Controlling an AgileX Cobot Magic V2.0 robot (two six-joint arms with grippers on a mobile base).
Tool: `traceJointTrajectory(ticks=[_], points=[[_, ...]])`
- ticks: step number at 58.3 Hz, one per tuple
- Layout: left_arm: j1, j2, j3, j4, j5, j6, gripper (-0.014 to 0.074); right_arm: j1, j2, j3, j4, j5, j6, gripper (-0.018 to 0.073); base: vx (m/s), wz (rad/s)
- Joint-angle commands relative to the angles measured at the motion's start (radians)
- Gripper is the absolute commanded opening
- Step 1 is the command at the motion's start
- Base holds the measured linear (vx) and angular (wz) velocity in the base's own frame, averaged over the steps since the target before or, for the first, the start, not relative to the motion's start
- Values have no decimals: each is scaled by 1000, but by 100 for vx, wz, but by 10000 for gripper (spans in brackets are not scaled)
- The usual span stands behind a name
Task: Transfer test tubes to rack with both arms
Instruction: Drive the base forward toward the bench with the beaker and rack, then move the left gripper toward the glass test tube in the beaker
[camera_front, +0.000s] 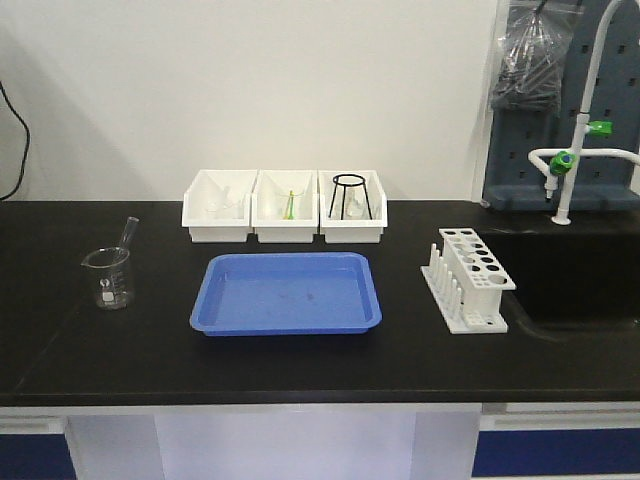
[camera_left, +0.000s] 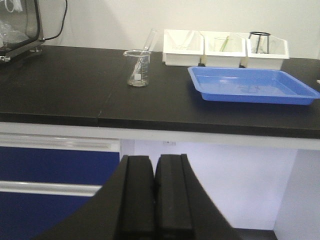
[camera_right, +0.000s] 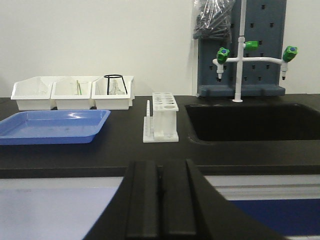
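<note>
- Desk (camera_front: 100, 350): black, carries all items below.
- Blue tray (camera_front: 285, 257): centre of desk, lying flat.
- White bins (camera_front: 285, 232): three in a row, just behind the tray.
- Left tool (camera_left: 155, 165): fingers pressed together, out in front of the desk edge.
- Right tool (camera_right: 159, 167): fingers pressed together, likewise placed.
- Rack (camera_front: 470, 280): white, upright, between tray and sink (camera_front: 570, 270).
- Beaker (camera_front: 109, 278): left of tray.
- Test tube (camera_front: 131, 228): one, leaning inside the beaker.
</note>
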Motion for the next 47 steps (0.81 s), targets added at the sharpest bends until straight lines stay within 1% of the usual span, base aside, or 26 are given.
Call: traceJointTrajectory(ticks=[1,12,47], points=[[-2,-12,-26,-4,-82,-10,-4,-6,-10,14,-10,-89,-4,-9,35,14],[-2,-12,-26,-4,-82,-10,-4,-6,-10,14,-10,-89,-4,-9,34,7],[-2,-12,-26,-4,-82,-10,-4,-6,-10,14,-10,-89,-4,-9,33,-3]])
